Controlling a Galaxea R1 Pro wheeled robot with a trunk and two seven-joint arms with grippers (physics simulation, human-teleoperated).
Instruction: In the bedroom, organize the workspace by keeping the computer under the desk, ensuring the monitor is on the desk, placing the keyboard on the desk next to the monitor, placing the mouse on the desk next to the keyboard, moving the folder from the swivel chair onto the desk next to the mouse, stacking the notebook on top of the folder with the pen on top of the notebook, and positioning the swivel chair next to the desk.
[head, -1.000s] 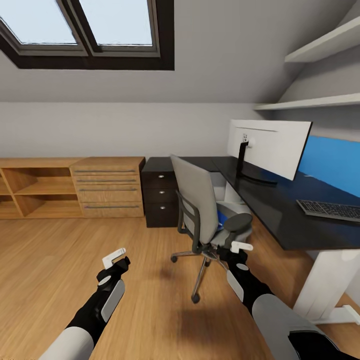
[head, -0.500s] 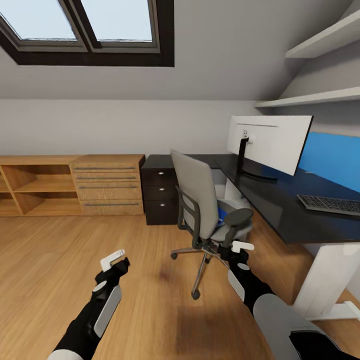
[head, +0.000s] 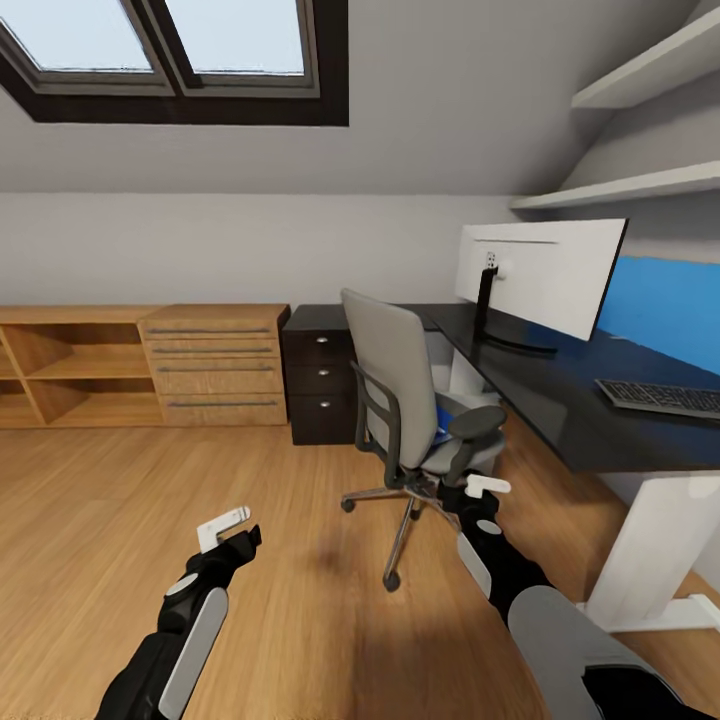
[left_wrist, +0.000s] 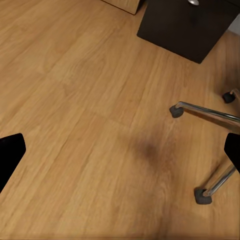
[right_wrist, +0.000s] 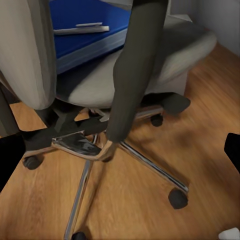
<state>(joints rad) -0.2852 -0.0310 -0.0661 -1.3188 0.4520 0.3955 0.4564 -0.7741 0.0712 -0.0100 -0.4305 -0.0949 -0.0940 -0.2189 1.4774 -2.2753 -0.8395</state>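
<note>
Both grippers unclenched, empty: right gripper (head: 487, 487) near swivel chair (head: 415, 400) armrest, probably lined up for the folder (right_wrist: 82, 27) on its seat; left gripper (head: 224, 527) hangs above floor.

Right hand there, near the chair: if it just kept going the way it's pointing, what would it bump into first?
Probably the swivel chair: the right hand points at its black armrest post and the grey seat behind. Depth is unclear, so the metal base could come first.
</note>
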